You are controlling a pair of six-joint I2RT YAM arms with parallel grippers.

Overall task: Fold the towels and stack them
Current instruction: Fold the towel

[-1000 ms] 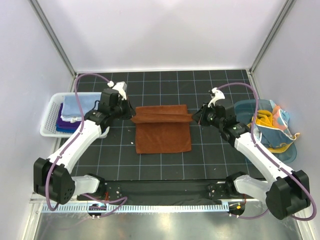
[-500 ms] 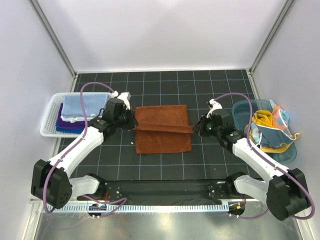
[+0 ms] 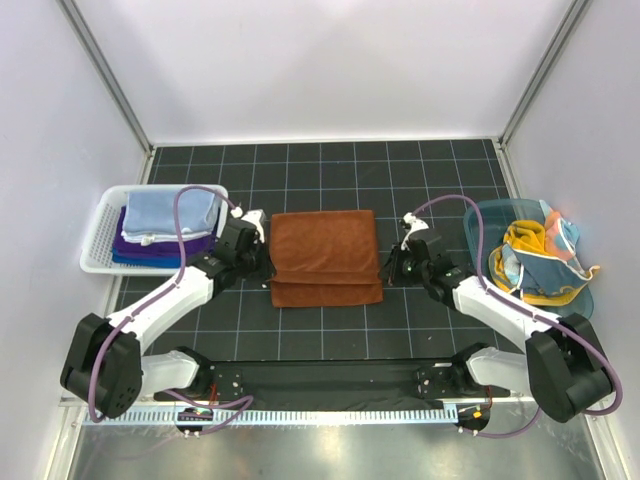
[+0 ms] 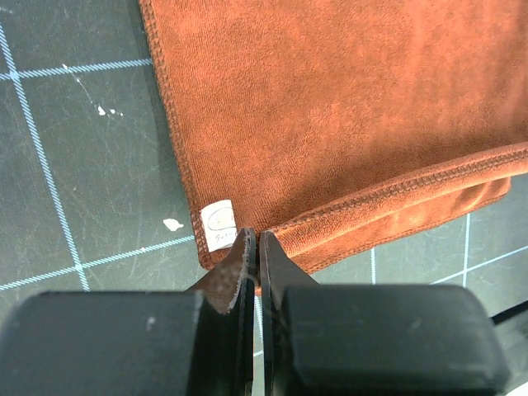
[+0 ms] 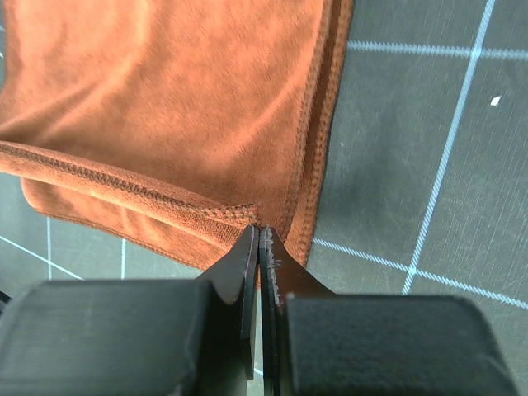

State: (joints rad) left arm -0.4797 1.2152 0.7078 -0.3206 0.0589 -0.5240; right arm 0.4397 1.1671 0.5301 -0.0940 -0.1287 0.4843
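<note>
A rust brown towel [image 3: 325,255] lies on the black grid mat, folded over on itself, its upper hem [image 4: 412,183] held up just short of the near edge. My left gripper [image 3: 268,271] is shut on the upper layer's left corner [image 4: 257,239], beside a small white label [image 4: 219,223]. My right gripper [image 3: 388,268] is shut on the upper layer's right corner [image 5: 259,231]. Both sets of jaws sit low, pressed together with the hem running into their tips. More towels are a light blue one [image 3: 170,212] on a purple one [image 3: 135,250], and a mixed pile [image 3: 540,260].
A white slatted basket [image 3: 97,228] at the left holds the folded blue and purple towels. A teal round tub [image 3: 487,218] at the right holds the crumpled pile. Grey walls close in the mat on three sides.
Both grippers have drawn the towel's far edge toward the near side and lowered it, but the upper layer's held edge is still above the lower one.
</note>
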